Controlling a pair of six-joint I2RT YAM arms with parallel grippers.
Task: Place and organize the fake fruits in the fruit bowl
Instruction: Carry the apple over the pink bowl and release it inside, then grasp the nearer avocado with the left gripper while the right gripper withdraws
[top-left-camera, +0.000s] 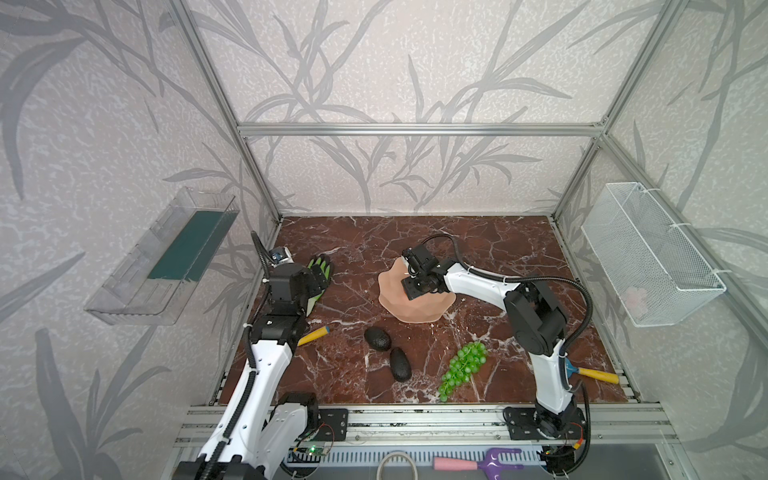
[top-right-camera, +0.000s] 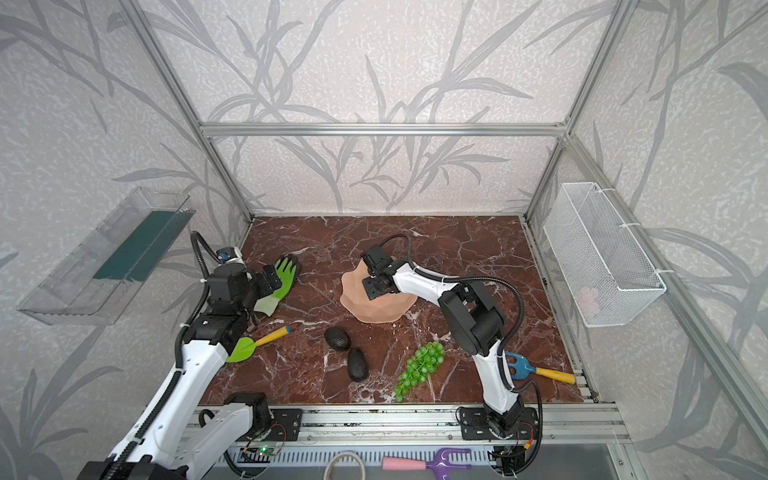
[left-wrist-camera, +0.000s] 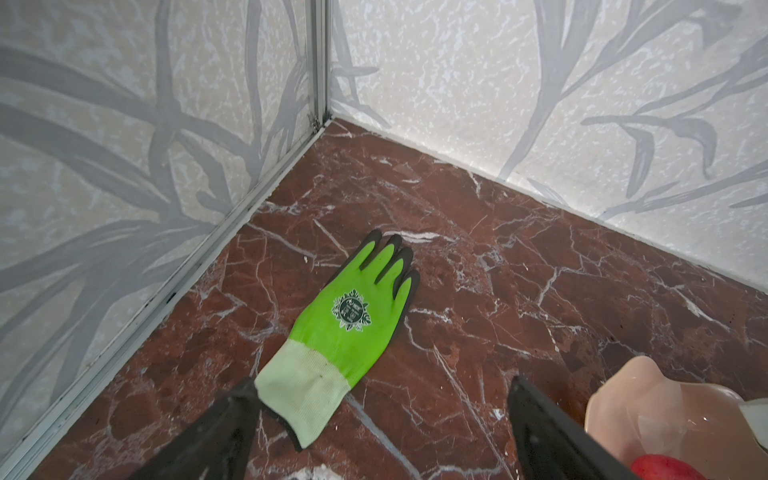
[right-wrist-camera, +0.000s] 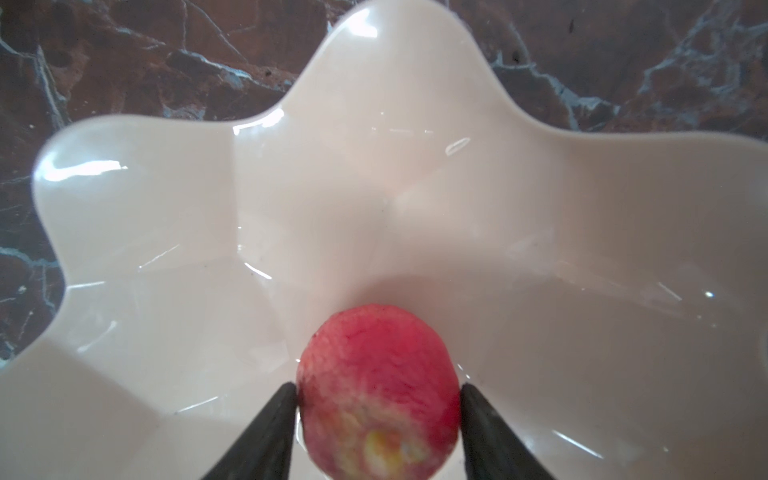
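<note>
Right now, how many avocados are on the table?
2. The rear avocado lies in front of the bowl; the front avocado lies just beside it, left of the grapes. None appears hidden.

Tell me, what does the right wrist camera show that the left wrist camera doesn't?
Only the right wrist view: the inside of the bowl, and the right gripper with its fingers flanking the red fruit in the bowl; whether they grip it is unclear. Only the left wrist view: a green glove lying flat near the corner of the walls, and the open, empty left gripper. Both: the bowl, the red fruit (just a sliver in the left wrist view) and the marble table.
</note>
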